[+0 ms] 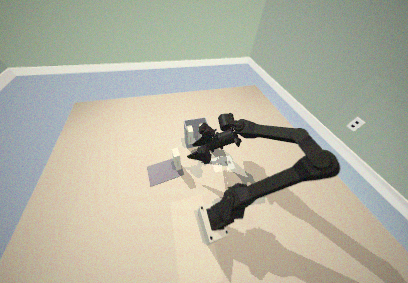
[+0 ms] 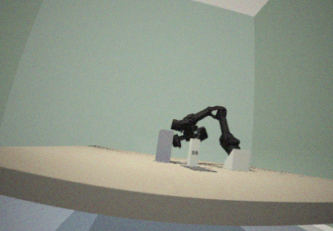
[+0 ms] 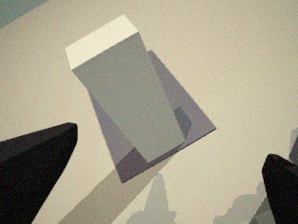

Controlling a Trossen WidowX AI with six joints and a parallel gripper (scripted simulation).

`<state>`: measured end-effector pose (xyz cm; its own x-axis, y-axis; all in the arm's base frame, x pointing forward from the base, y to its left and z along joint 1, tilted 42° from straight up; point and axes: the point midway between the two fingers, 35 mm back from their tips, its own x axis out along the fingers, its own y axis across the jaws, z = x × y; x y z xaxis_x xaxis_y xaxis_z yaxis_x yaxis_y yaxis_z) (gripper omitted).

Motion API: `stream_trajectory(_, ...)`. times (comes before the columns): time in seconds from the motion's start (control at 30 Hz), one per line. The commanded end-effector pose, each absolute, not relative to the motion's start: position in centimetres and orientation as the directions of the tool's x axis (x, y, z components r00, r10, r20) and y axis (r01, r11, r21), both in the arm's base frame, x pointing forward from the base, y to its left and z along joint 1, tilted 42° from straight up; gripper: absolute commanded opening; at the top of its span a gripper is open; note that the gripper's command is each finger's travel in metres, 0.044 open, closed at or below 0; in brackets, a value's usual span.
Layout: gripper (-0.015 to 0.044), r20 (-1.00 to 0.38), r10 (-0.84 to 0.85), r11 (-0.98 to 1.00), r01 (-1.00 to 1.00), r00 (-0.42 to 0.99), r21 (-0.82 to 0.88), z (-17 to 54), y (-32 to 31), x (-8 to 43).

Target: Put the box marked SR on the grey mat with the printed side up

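The white SR box (image 1: 176, 159) (image 2: 194, 157) (image 3: 125, 95) stands upright on one end at an edge of the grey mat (image 1: 161, 175) (image 3: 186, 100). Its printed SR side faces sideways, toward the exterior camera; the top end and the broad side seen in the wrist view are blank. My gripper (image 1: 191, 150) (image 3: 170, 148) is wide open and empty, above the table beside the box; in the wrist view the box shows beyond and between the fingers. The grey bin (image 1: 186, 138) (image 2: 164, 146) holds pale boxes, partly hidden by the gripper in the top view and by the bin wall in the exterior view.
The bin stands behind the mat, close to the gripper in the top view. A flat white piece with small marks (image 1: 228, 162) lies on the table below the arm. The arm's base (image 1: 204, 227) (image 2: 241, 160) stands in front of the mat and bin in the top view.
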<state>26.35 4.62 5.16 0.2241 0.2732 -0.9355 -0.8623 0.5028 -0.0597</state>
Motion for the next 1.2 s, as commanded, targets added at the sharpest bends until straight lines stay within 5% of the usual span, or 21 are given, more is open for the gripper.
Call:
stream_trajectory(0.0, 0.044, -0.939, 0.271, 0.502, -0.863, 0.213, -0.052, 4.1, 4.5, 26.2)
stream_trajectory(1.17, 0.044, -0.937, 0.272, 0.504, -0.862, 0.219, -0.056, 1.3, 4.4, 26.1)
